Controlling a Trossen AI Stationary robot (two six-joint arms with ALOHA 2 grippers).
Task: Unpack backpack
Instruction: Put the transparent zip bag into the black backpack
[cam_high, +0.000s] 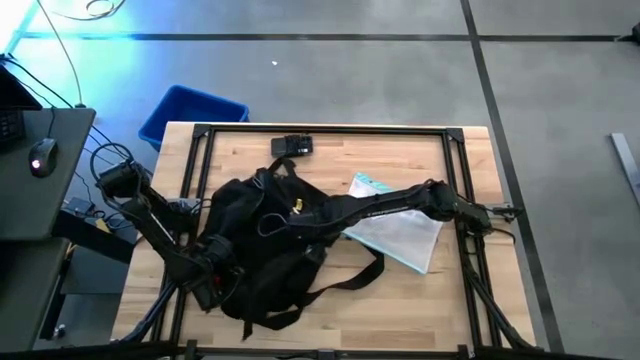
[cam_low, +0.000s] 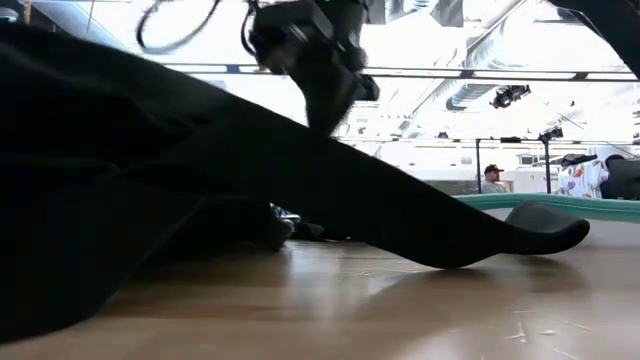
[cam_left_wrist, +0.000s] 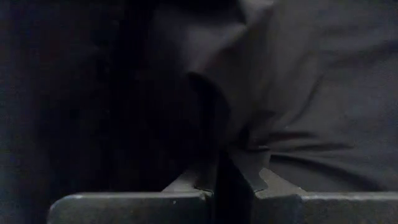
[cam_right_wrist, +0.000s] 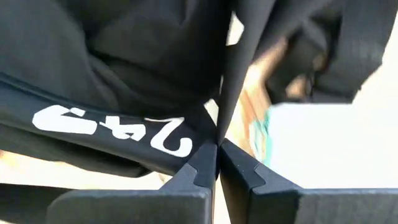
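The black backpack (cam_high: 255, 235) lies slumped on the wooden table, left of centre, with its long straps (cam_high: 350, 280) trailing toward the near edge. In the low view the backpack (cam_low: 120, 180) fills the left side and one strap (cam_low: 500, 240) reaches right along the tabletop. White "247" lettering (cam_right_wrist: 112, 127) shows on one side panel. My left gripper (cam_high: 215, 268) is at the backpack's near left part, shut on its fabric. My right gripper (cam_high: 300, 215) is over the backpack's right part, shut on black fabric and raised above the table (cam_low: 325, 105). My left gripper pinches a fold of the backpack's black fabric (cam_left_wrist: 244, 149) between its two fingers; the cloth puckers around the fingertips. It comes slanting down from the table's left. Which part of the backpack this is cannot be told. My right gripper pinches a narrow black fold or strap (cam_right_wrist: 222, 121) next to the lettered panel, between its two fingers, from above and pointing down. The fabric is drawn up into a peak (cam_low: 330, 135) under the gripper, while the rest of the backpack lies on the table.
A flat white and teal pouch (cam_high: 400, 228) lies on the table under my right arm. A small black object (cam_high: 292, 146) sits near the far edge. A blue bin (cam_high: 190, 115) stands off the far left corner. Bare wood shows at the near right (cam_high: 420, 310).
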